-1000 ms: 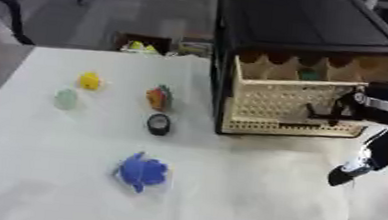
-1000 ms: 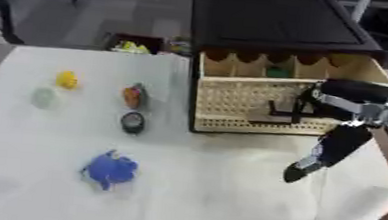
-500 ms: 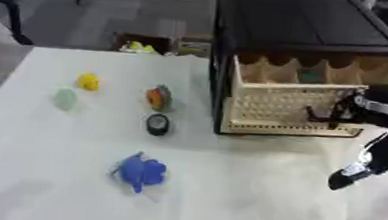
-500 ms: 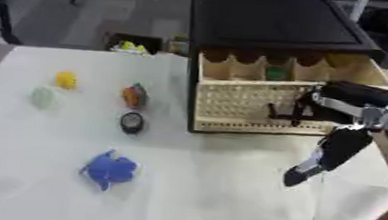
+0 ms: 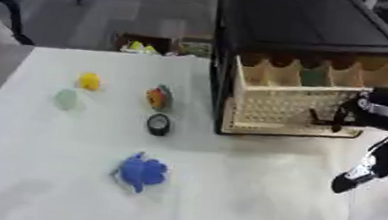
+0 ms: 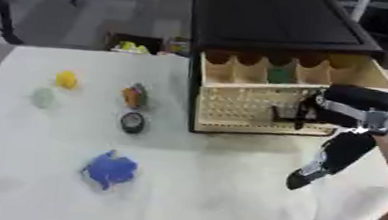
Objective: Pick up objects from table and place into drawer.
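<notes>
At table right, right hand (image 6: 334,154) by open drawer (image 6: 269,96), fingers pointing left and slightly down.

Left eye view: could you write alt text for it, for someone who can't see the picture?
A black cabinet stands on a white table with its pale drawer pulled open, and the right robot hand hangs before the drawer front, fingers pointing left and slightly down. To the left lie a blue toy, a dark ring, an orange object, a yellow one and a pale green one.

Even, soft daylight; faint shadows; whole frame blurred, perhaps motion blur.
</notes>
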Controlling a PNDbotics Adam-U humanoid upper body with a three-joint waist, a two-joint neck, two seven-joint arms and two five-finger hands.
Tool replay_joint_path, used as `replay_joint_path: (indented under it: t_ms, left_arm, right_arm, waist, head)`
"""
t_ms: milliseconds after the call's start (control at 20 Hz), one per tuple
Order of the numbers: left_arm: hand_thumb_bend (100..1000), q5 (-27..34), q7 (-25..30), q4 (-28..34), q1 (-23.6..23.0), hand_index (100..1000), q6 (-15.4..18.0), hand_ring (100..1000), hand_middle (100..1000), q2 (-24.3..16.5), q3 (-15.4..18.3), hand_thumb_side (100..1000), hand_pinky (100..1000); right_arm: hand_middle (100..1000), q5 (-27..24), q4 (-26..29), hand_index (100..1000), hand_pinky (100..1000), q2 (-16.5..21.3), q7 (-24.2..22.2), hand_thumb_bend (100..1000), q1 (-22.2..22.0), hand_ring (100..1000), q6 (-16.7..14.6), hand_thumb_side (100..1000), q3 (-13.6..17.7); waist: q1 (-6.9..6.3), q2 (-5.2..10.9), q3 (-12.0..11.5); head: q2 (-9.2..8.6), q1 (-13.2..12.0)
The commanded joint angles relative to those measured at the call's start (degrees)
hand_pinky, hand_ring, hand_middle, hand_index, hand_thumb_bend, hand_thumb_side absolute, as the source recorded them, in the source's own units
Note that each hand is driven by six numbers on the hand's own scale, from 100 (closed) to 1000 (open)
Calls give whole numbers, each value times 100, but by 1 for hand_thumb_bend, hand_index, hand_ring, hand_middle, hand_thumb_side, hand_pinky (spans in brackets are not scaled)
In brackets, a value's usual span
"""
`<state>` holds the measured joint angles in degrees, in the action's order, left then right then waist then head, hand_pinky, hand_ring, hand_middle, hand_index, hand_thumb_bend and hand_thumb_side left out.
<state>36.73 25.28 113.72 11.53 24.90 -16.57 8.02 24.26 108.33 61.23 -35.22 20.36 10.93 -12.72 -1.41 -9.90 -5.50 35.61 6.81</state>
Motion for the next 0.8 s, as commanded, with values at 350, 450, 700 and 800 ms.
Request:
replay_joint_path:
  t_ms: [350,450,700,800]
  left_arm:
    - [100,20,-32,87,42,815,5,753,743,-156,66,802,700]
    - [100,24,-38,87,43,815,4,753,743,-160,68,801,700]
    - [100,35,-49,87,48,815,6,753,743,-166,70,801,700]
    - [100,39,-50,87,51,815,8,753,743,-168,70,801,700]
  right_arm:
    - [100,-59,231,634,100,215,-72,1000,-69,100,-41,549,-6]
    - [100,-47,217,634,100,213,-57,1000,-100,100,-14,549,19]
    - [100,-32,158,633,100,197,-52,1000,-158,100,2,549,51]
    - [100,-43,166,633,100,198,-57,1000,-166,100,-13,549,51]
  waist:
    - [12,72,19]
    - [14,78,23]
    - [12,84,27]
    - [11,83,29]
  head:
    - [-68,-19]
    - [-76,-24]
    - [-85,-34]
    - [-84,-36]
